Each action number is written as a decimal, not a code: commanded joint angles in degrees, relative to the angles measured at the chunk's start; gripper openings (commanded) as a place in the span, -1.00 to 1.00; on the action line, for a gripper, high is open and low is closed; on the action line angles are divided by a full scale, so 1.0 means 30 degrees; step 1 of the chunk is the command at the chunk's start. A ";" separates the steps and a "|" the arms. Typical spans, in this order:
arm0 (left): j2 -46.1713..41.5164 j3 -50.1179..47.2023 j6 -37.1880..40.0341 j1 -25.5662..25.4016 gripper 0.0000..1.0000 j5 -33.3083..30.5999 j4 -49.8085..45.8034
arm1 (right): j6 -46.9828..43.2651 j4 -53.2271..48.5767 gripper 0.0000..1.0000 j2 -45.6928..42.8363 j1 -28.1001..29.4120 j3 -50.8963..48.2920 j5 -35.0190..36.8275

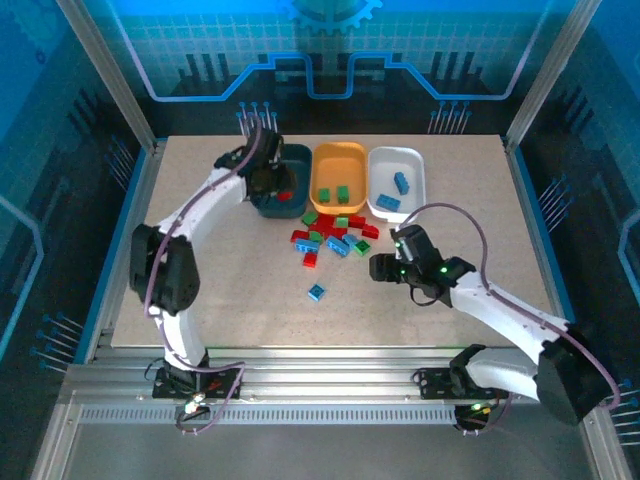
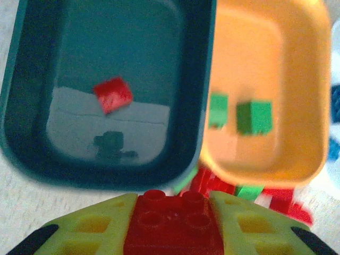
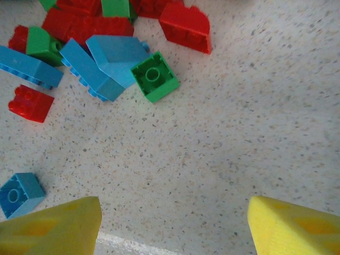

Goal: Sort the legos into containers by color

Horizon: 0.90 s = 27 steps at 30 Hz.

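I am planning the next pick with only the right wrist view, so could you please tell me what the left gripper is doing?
Observer: The left gripper is shut on a red studded plastic brick, close to the dark teal plastic tray.
Operator: Thank you; does that tray hold anything?
Observer: Yes, another red brick lies inside it.
Operator: And the tray beside it?
Observer: The orange plastic tray holds two green studded bricks.

The bench (image 3: 239, 133) looks matt and speckled, faintly grainy. The teal tray (image 2: 24, 143) is glossy plastic, mirror-like inside. The bricks (image 3: 114, 61) are smooth, slightly shiny plastic.
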 commanded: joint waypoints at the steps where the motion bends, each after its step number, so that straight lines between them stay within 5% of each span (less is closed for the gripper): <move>1: 0.3381 0.2892 0.0183 0.0847 -0.42 0.1166 -0.2856 | 0.0514 0.1521 0.49 0.0906 0.0440 -0.0384 -0.0048; 9: 0.7584 0.8645 0.0104 0.1401 -0.17 0.1568 -0.4175 | -0.0651 0.1788 0.53 0.2208 0.0760 0.0367 -0.0589; 11: 0.7816 0.9175 -0.0042 0.1432 0.28 0.1676 -0.4190 | -0.1163 0.1897 0.56 0.2559 0.1219 0.0745 -0.1109; 15: 0.7371 0.9582 -0.0174 0.1431 0.82 0.1984 -0.4162 | -0.1779 0.1889 0.58 0.3762 0.3288 0.1592 -0.0681; 18: 0.6019 0.8720 -0.0467 0.1415 0.95 0.2625 -0.3654 | -0.2391 0.2170 0.55 0.4976 0.4805 0.2291 -0.0556; 22: 0.2076 0.3122 -0.1943 0.1402 0.98 0.3963 -0.0492 | -0.3454 0.2351 0.51 0.7274 0.6484 0.3701 -0.0419; 27: -0.5184 -0.9744 -0.5437 0.1402 0.98 0.5215 0.7646 | -0.4093 0.1304 0.47 1.0660 0.7308 0.6367 -0.0374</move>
